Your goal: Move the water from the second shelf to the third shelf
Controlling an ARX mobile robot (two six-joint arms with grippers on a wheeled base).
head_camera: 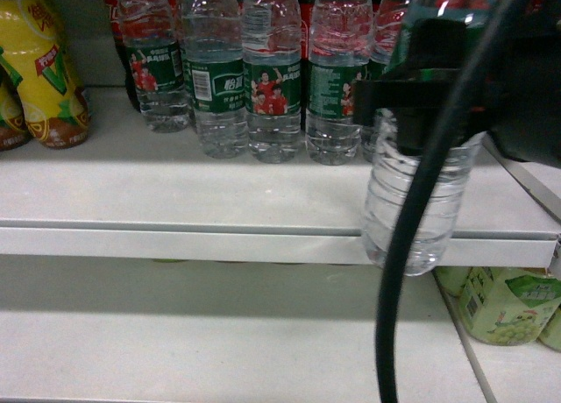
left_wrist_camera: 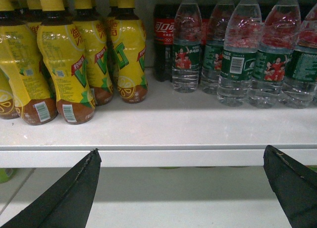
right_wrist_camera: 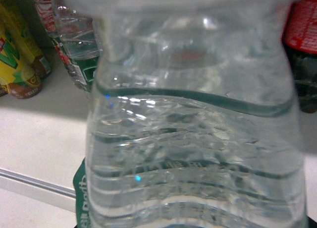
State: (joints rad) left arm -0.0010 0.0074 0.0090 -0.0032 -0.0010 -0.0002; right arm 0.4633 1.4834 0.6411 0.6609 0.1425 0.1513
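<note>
1. Water: your right gripper (head_camera: 419, 101) is clamped around the water bottle (head_camera: 412, 201) at its green label, holding it upright in front of the upper shelf's front edge (head_camera: 175, 241), with its base hanging just below that edge, over the lower shelf (head_camera: 175, 333).
2. Your right wrist view is filled by that bottle (right_wrist_camera: 193, 139), ribs and water pressed close to the lens.
3. Your left gripper (left_wrist_camera: 181, 188) holds nothing; its dark fingertips (left_wrist_camera: 74, 188) stand wide apart below the shelf edge.
4. You still have a row of water bottles (head_camera: 272, 79) standing on the upper shelf, with yellow drink bottles (left_wrist_camera: 69, 64) to their left.
</note>
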